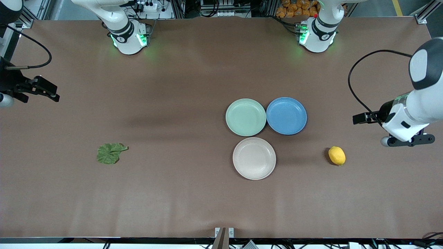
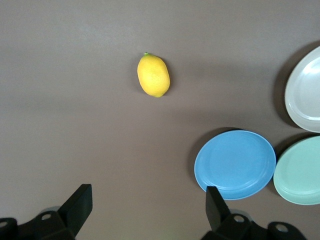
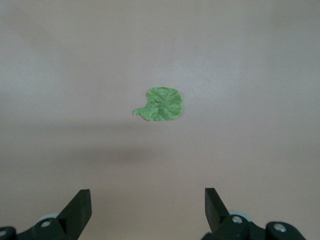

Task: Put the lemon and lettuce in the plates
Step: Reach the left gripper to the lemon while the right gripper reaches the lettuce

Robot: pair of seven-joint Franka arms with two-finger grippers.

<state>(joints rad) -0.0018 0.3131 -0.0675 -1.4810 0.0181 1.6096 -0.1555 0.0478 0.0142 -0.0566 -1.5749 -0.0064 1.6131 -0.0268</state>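
Observation:
The yellow lemon lies on the brown table toward the left arm's end, beside the off-white beige plate. The pale mint green plate lies just farther from the front camera than the beige one. Both are empty. The dark green lettuce lies flat toward the right arm's end. My left gripper hangs open and empty over bare table at its end; its wrist view shows the lemon ahead of the gripper. My right gripper hangs open and empty at its end, the lettuce ahead of it.
A blue plate, empty, touches the mint plate on the side toward the left arm's end; it also shows in the left wrist view, with the beige plate and mint plate. The two arm bases stand along the table edge farthest from the front camera.

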